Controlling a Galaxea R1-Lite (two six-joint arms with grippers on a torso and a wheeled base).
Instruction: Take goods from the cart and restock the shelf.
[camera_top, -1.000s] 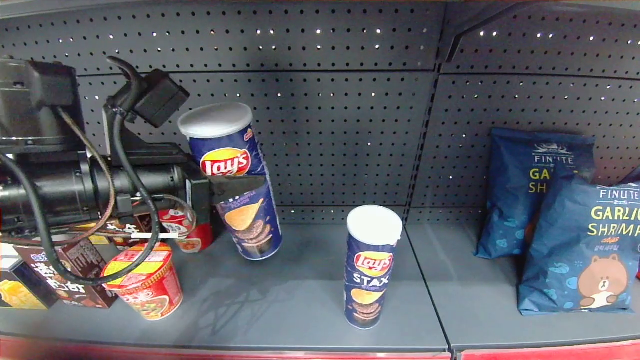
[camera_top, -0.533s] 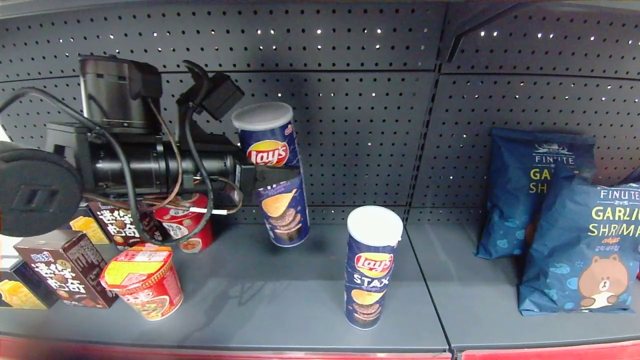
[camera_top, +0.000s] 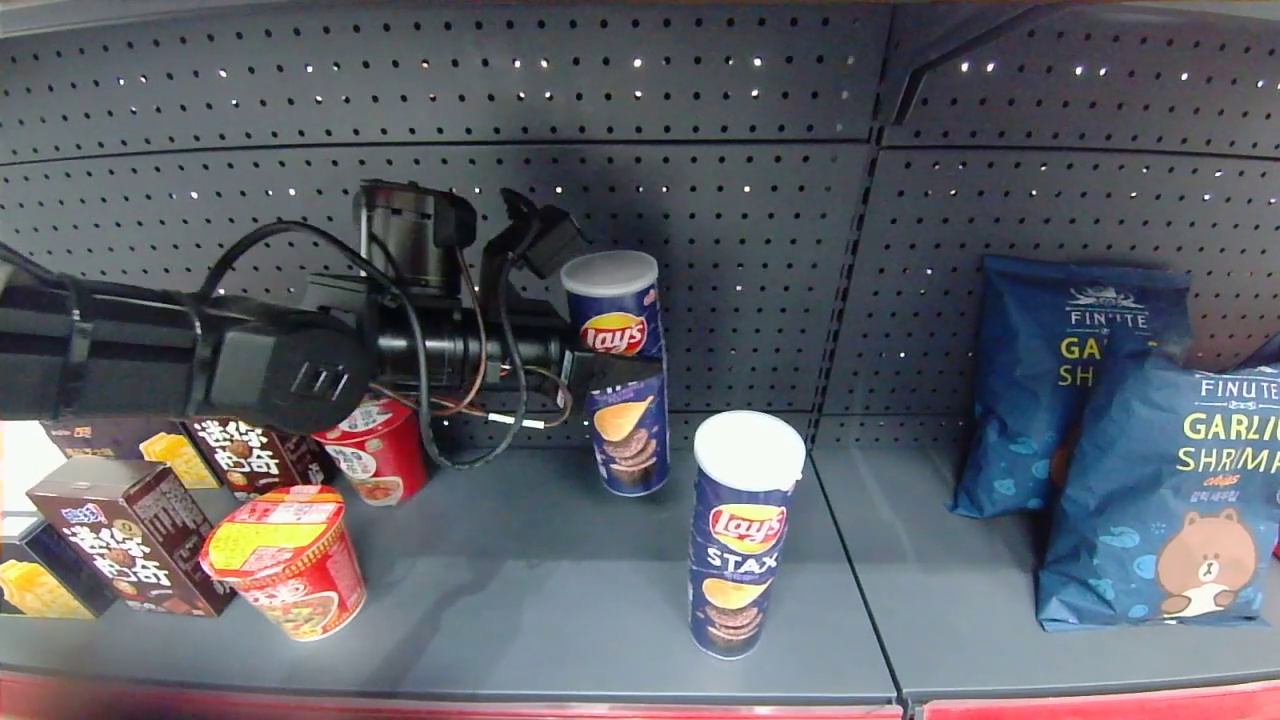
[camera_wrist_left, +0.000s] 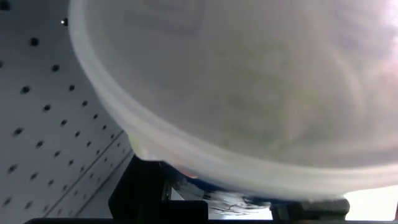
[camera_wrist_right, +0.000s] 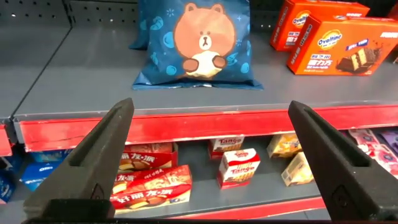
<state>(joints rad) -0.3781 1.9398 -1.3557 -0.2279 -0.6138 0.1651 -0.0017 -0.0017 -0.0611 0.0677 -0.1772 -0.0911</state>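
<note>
The left gripper (camera_top: 622, 372) is clamped on the tall dark-blue cardboard chip can (camera_top: 613, 335), pinching it round the waist with a jaw on either flank. That mid-body hold looks chosen to keep the top up and the base free for setting down. The can hangs nearly upright, its top tipped a touch toward 11 o'clock, its base low over the rear of the dark grey metal shelf board (camera_top: 520, 600); whether it touches the board I cannot tell. From the left wrist, its white plastic lid (camera_wrist_left: 249, 93) looms right under the camera. At 4 o'clock of the held can, near but apart, a second matching chip can (camera_top: 745, 535) stands upright toward the front edge. My read is a file running front to back, with the held one going in behind. Out at 3 o'clock two blue foil snack bags (camera_top: 1160, 490) lean against the back. At 8 o'clock sit red paper noodle cups (camera_top: 290, 575) and brown cardboard boxes (camera_top: 130, 545). Behind it all runs a dark perforated back panel (camera_top: 700, 200), with a red price rail (camera_top: 450, 705) along the front lip. The right gripper (camera_wrist_right: 209, 106) is spread wide and holds nothing, in front of the right part of this same shelf, which carries a blue bag printed with a bear (camera_wrist_right: 193, 43) and orange cardboard boxes (camera_wrist_right: 336, 37).
</note>
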